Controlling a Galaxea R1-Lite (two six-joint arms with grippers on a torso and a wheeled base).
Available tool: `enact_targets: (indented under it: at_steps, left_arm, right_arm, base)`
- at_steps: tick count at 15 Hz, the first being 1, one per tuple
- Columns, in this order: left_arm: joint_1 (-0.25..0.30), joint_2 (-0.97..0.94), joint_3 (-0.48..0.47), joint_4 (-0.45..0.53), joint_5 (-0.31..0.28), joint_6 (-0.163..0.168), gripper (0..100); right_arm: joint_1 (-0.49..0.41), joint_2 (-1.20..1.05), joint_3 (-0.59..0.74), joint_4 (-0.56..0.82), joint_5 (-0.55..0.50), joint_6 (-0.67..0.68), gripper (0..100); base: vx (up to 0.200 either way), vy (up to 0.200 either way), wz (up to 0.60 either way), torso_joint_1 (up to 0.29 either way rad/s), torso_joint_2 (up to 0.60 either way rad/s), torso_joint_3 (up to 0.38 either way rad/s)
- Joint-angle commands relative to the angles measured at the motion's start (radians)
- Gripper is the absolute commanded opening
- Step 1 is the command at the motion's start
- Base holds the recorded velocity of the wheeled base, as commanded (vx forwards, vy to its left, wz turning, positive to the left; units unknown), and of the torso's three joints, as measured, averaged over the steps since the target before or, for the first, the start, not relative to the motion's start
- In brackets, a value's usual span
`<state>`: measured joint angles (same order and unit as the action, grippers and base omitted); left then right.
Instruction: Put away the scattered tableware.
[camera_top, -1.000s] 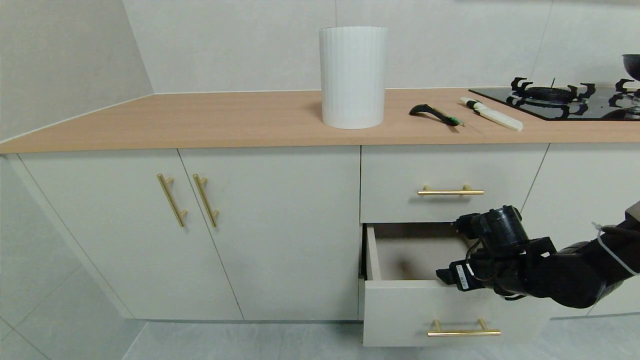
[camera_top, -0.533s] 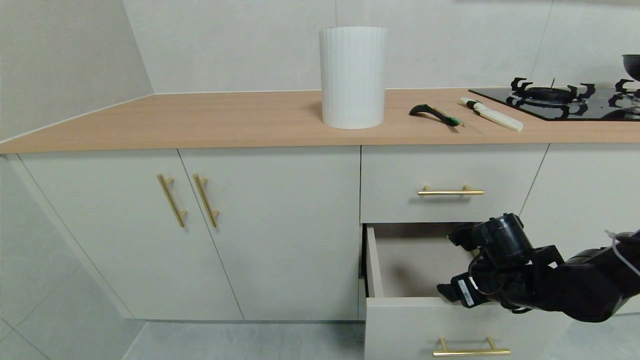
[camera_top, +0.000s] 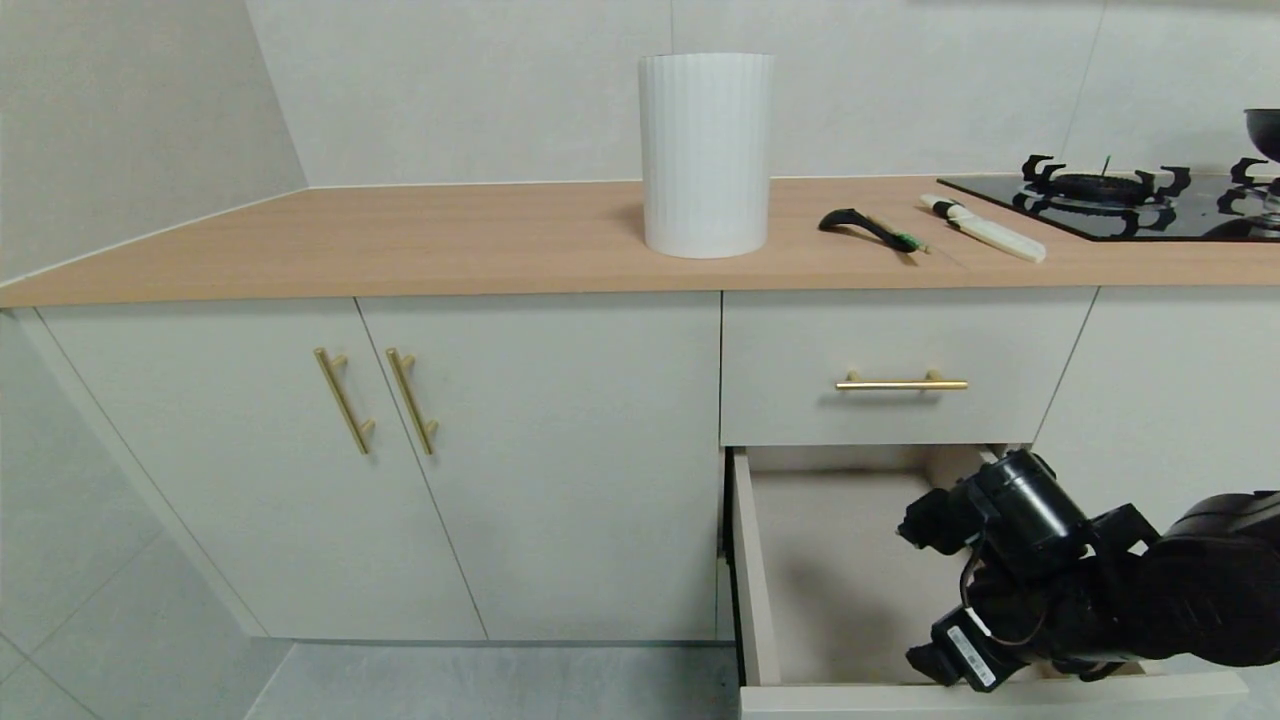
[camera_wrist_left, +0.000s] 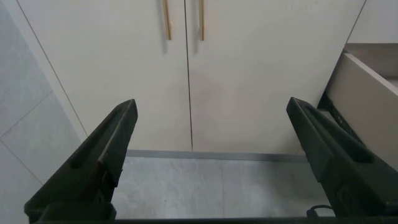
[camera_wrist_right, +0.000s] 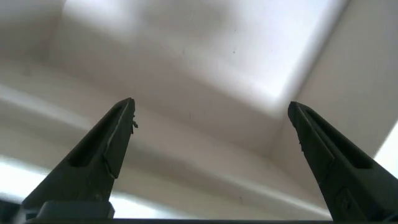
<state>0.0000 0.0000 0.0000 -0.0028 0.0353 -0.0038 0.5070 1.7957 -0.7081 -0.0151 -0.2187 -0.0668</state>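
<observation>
Over open drawer (camera_top: 840, 560), right gripper (camera_wrist_right: 210, 152) angled down, jaws wide — left gripper (camera_wrist_left: 211, 152) wide too

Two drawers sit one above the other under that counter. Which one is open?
The lower drawer: it juts forward with its bare inside showing. The upper drawer right above it sits shut, flush with the cabinet doors.

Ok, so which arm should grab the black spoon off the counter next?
Right, probably. The right gripper sits at the open drawer, below the black spoon; the left gripper hangs low facing the cabinet doors.
</observation>
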Motion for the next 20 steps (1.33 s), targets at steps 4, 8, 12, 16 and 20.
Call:
enact_targets:
  at_steps: [4, 8, 12, 16, 20]
  left_arm:
    - [0.0, 0.0, 0.0, 0.0, 0.0, -0.001, 100]
    - [0.0, 0.0, 0.0, 0.0, 0.0, -0.001, 100]
    - [0.0, 0.0, 0.0, 0.0, 0.0, -0.001, 100]
    - [0.0, 0.0, 0.0, 0.0, 0.0, -0.001, 100]
    - [0.0, 0.0, 0.0, 0.0, 0.001, -0.001, 100]
  right_arm:
    - [0.054, -0.049, 0.002, 0.099, -0.001, -0.024, 100]
    - [0.094, -0.053, 0.002, 0.221, -0.001, -0.048, 100]
    - [0.116, -0.052, 0.009, 0.259, -0.004, -0.054, 100]
    - [0.1, -0.053, -0.059, 0.247, -0.008, -0.007, 100]
    - [0.085, -0.053, -0.191, 0.103, -0.002, 0.34, 100]
  base:
    - [0.0, 0.0, 0.0, 0.0, 0.0, 0.0]
    - [0.0, 0.0, 0.0, 0.0, 0.0, 0.0]
    - [0.0, 0.0, 0.0, 0.0, 0.0, 0.0]
    - [0.0, 0.0, 0.0, 0.0, 0.0, 0.0]
    - [0.0, 0.0, 0.0, 0.0, 0.0, 0.0]
